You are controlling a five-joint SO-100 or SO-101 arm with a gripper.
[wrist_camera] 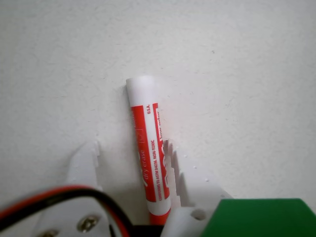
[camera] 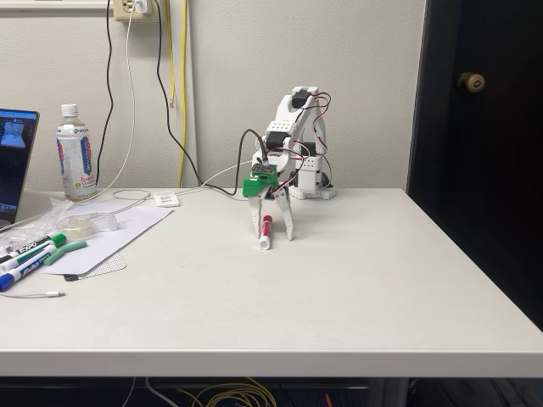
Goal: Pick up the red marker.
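Note:
The red marker (camera: 265, 231) lies flat on the white table (camera: 339, 288), in front of the arm's base. In the wrist view the red marker (wrist_camera: 143, 118) shows a white barrel end pointing away and a red label with white text. My gripper (camera: 273, 236) points down over it and stands open, one finger on each side. Seen from the wrist, my gripper (wrist_camera: 131, 145) has its right finger (wrist_camera: 173, 168) right against the barrel, while the left finger (wrist_camera: 86, 160) stands apart from it with bare table between. The cap end is hidden under the gripper.
Green-capped and blue-capped markers (camera: 34, 252) lie on paper at the table's left edge, beside a tape roll (camera: 85, 222). A drink bottle (camera: 75, 154) and a laptop (camera: 15, 165) stand behind them. A thin cable (camera: 38, 295) lies near the front left.

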